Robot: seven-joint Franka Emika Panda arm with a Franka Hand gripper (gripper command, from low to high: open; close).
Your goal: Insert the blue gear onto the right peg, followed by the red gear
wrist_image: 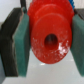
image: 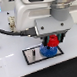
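My gripper (image: 53, 41) is shut on the red gear (image: 53, 40), which hangs just above the blue gear (image: 46, 50) in the exterior view. That bright blue toothed disc lies on the grey black-framed plate (image: 32, 55), toward its right end. The right peg shows its dark tip in the blue gear's centre. In the wrist view the red gear (wrist_image: 50, 37) fills the picture, its dark centre hole facing the camera, clamped between the two green pads (wrist_image: 22, 42). Blue shows faintly behind its top edge.
The plate rests on a white table (image: 13, 70). The arm's white body (image: 40, 9) and a black cable (image: 11, 33) hang over the exterior view's left and middle.
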